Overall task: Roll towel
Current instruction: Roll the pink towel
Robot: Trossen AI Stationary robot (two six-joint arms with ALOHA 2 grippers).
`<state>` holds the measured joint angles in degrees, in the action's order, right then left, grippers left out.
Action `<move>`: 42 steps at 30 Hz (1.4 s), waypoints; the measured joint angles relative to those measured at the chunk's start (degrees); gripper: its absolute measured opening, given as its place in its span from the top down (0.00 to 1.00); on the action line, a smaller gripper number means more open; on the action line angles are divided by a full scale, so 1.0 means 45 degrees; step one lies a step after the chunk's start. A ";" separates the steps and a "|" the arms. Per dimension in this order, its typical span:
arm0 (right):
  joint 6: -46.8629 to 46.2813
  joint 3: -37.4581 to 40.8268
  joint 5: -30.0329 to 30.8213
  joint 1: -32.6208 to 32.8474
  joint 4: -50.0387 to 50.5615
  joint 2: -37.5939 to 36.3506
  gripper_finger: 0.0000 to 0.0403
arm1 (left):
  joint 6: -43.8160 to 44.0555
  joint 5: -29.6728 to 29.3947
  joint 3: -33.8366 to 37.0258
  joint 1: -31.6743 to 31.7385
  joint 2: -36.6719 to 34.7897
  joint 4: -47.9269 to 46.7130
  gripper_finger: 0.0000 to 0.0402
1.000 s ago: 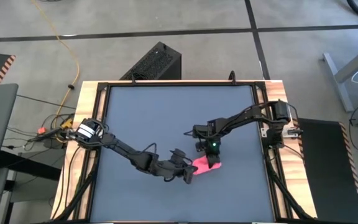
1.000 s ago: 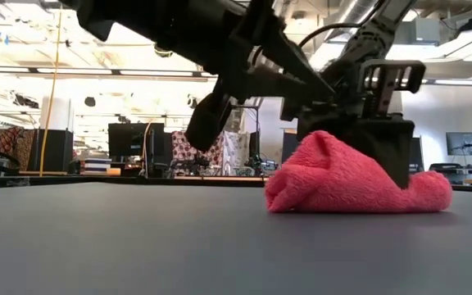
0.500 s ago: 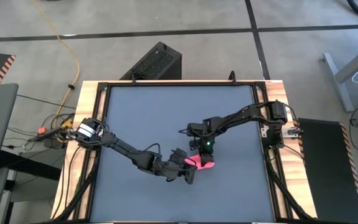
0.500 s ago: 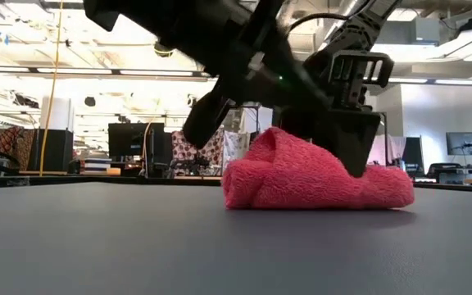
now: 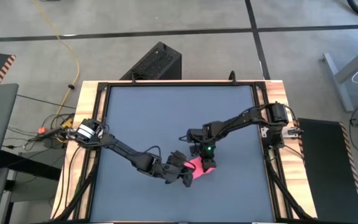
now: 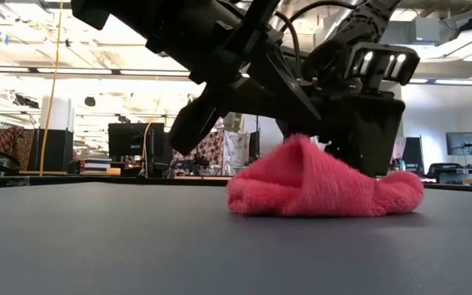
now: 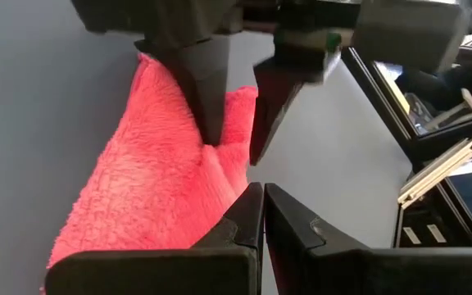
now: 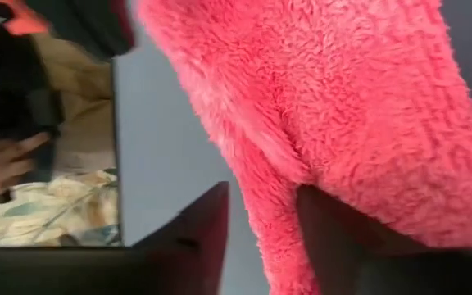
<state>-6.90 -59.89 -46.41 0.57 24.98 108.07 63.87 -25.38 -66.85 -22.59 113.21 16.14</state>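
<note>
Right tool point(image 7: 229, 135): fingers parted, a towel point(image 6: 318, 184) fold between them, one fingertip point(image 7: 207, 115) pressing into the pile. Left tool point(image 7: 262, 215): fingers fully together, tips against towel edge, gripping nothing. Towel lies bunched on grey worktop point(image 5: 142, 118), near-centre. No legible writing or labels.

Left tool point(image 7: 262, 215) shut, right tool point(image 8: 260, 221) parted.

Two dark, slender jointed arms with black cables, tapered black fingers point(image 7: 207, 82), one small green light.
</note>
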 joint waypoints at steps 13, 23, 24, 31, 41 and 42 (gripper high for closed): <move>-0.0971 -0.0018 0.1951 0.0467 0.0012 -0.0698 0.35 | -0.0382 0.0180 0.0005 0.0161 0.0000 -0.0317 1.00; -0.1449 -0.0002 0.4939 0.0760 0.0748 -0.3652 0.35 | -0.1979 0.0530 0.0021 0.0523 0.0009 -0.1909 1.00; -0.1568 -0.0002 0.5045 0.0760 0.0865 -0.3842 0.35 | -0.2281 0.0764 0.0024 0.0563 0.0010 -0.1922 1.00; -0.2045 -0.0002 0.5678 0.0799 0.1742 -0.4701 0.35 | -0.3507 0.2250 0.0019 0.0813 0.0010 -0.1096 0.89; -0.1836 -0.0002 0.6781 0.0825 0.2618 -0.4862 0.35 | -0.3028 0.2272 0.0000 0.1028 0.0010 -0.2009 0.56; -0.1836 -0.0002 0.6800 0.0862 0.2572 -0.4862 0.35 | -0.2902 0.2232 0.0005 0.1029 0.0046 -0.2602 0.56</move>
<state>-15.16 -59.90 -15.81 4.45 36.56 86.19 50.81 -15.34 -66.83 -17.96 113.42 4.43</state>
